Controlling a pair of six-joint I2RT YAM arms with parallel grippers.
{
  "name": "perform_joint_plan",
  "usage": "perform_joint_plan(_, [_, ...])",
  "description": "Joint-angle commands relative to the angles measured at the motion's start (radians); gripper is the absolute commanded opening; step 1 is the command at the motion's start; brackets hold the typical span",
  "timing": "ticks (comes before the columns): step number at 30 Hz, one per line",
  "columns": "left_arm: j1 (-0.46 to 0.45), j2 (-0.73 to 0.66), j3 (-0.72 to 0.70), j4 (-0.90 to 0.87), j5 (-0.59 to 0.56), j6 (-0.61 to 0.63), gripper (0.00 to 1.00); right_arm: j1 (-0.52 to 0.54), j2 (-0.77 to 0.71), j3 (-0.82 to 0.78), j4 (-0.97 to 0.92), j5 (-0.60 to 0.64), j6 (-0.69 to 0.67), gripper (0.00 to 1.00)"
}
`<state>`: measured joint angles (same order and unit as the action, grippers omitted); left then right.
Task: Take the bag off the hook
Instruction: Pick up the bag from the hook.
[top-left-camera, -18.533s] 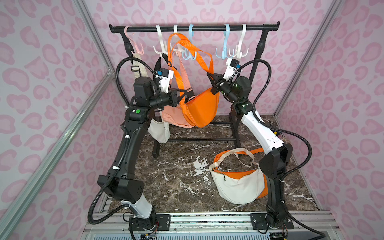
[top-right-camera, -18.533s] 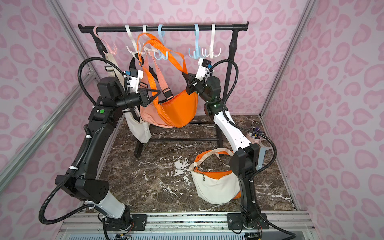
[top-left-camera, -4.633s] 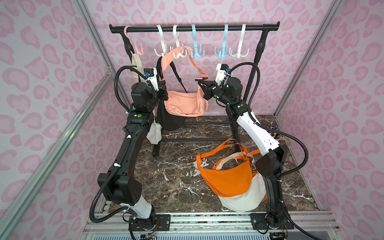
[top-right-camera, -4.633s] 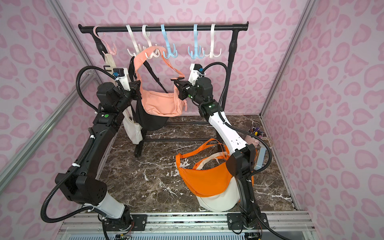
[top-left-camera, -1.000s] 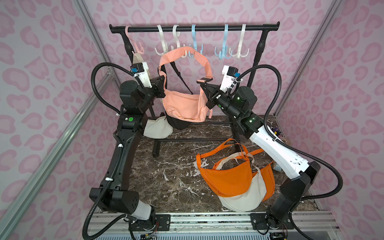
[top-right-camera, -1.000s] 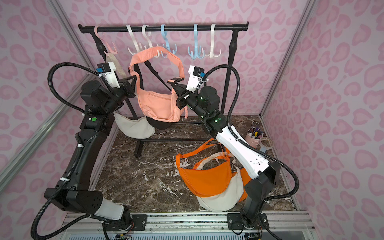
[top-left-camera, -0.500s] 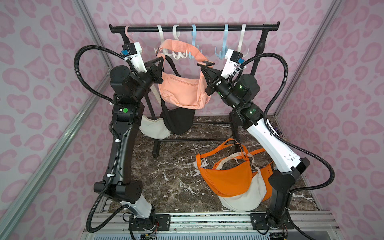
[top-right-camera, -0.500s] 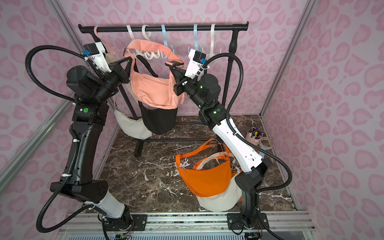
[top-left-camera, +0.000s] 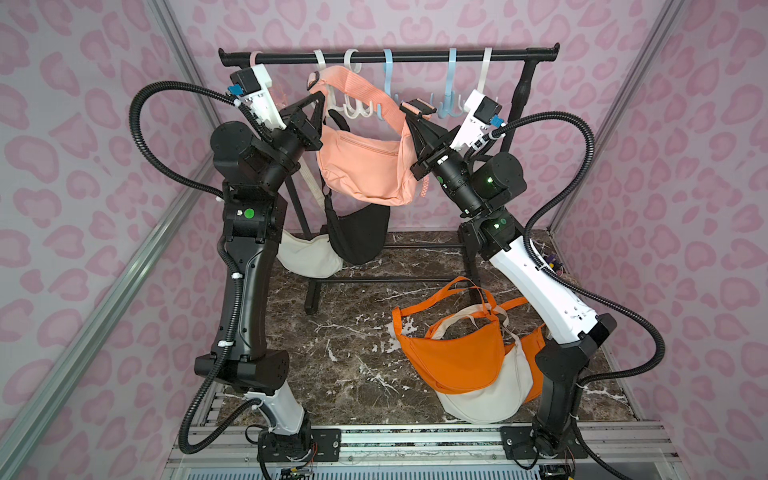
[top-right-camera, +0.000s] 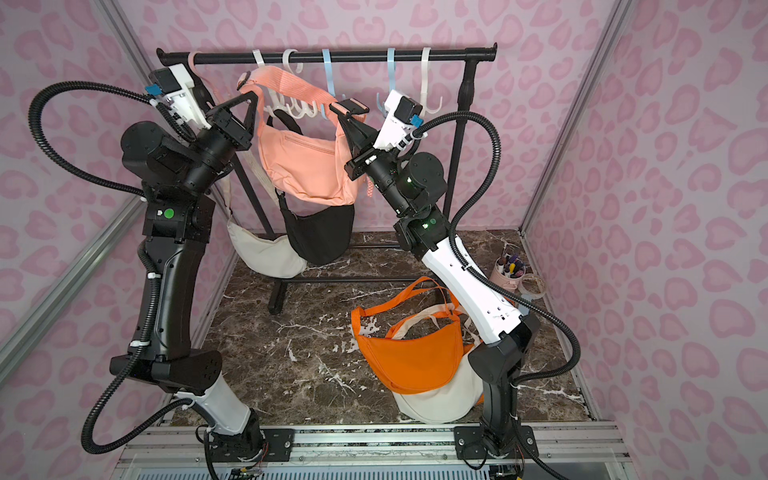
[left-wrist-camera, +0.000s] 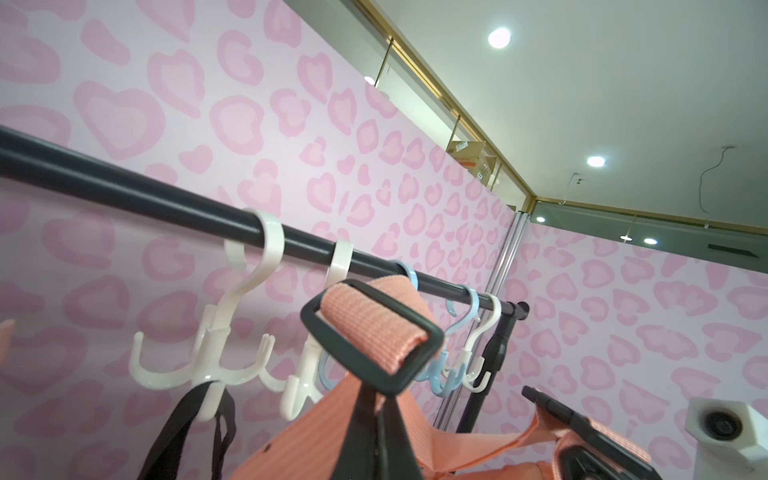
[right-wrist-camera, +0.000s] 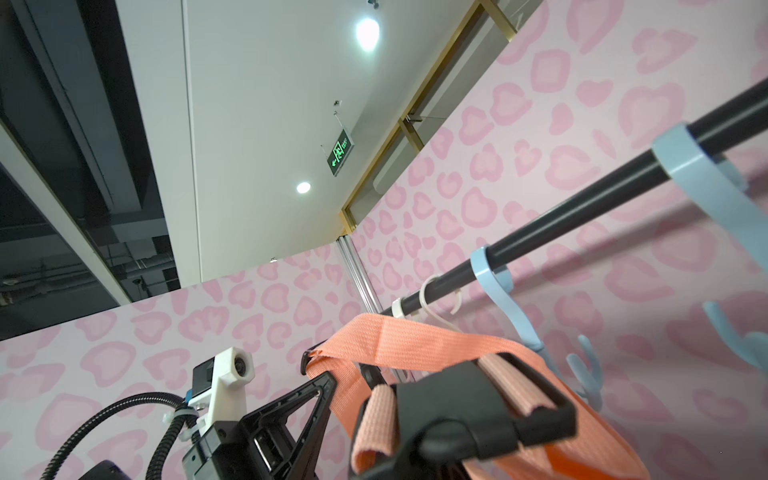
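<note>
left gripper (top-left-camera: 319, 97), right gripper (top-left-camera: 409, 111) clamped on ribbed webbing strap (top-left-camera: 365, 88), soft peach bag (top-left-camera: 361, 168)

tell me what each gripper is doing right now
left gripper: shut on the peach bag's strap, by its black slider.
right gripper: shut on the same strap, at its other end by the buckle.
</note>
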<state>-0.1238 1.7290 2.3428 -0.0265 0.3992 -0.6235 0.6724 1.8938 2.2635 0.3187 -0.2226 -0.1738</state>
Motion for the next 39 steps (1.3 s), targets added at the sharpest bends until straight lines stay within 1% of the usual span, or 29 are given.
perform_joint_plan(1, [-0.002,0.004,0.02,0.096,0.028,-0.048,0.03,0.01,-0.005,0.01,0.089,-0.028,-0.021,0.0])
perform_joint_plan(7, [-0.016,0.004,0.022,0.141,0.031,-0.062,0.03,0.028,0.009,0.029,0.106,-0.032,-0.07,0.0])
perform_joint_plan(10, [-0.02,0.019,0.041,0.142,-0.001,-0.055,0.03,0.028,0.042,0.086,0.071,-0.021,-0.101,0.0])
perform_joint_plan(14, [-0.026,0.07,0.103,0.15,-0.065,-0.065,0.03,0.027,0.101,0.156,0.103,0.034,-0.159,0.0])
perform_joint_plan(17, [-0.033,0.119,0.141,0.179,-0.102,-0.102,0.03,0.02,0.159,0.211,0.15,0.061,-0.197,0.0])
perform_joint_plan(20, [-0.041,0.166,0.186,0.201,-0.118,-0.149,0.03,0.009,0.231,0.312,0.162,0.063,-0.214,0.0])
perform_joint_plan(25, [-0.047,0.197,0.197,0.301,-0.162,-0.253,0.03,-0.002,0.32,0.449,0.199,0.056,-0.208,0.0])
perform_joint_plan(31, [-0.062,0.212,0.235,0.408,-0.186,-0.335,0.03,-0.02,0.314,0.447,0.28,0.012,-0.159,0.0])
perform_joint_plan(35, [-0.09,0.205,0.237,0.432,-0.17,-0.316,0.03,-0.025,0.296,0.44,0.274,-0.033,-0.151,0.0])
perform_joint_plan(37, [-0.098,0.201,0.237,0.434,-0.141,-0.306,0.03,-0.022,0.271,0.407,0.265,-0.049,-0.143,0.0])
perform_joint_plan(39, [-0.101,0.185,0.232,0.412,-0.114,-0.302,0.03,-0.02,0.213,0.318,0.276,-0.064,-0.138,0.0])
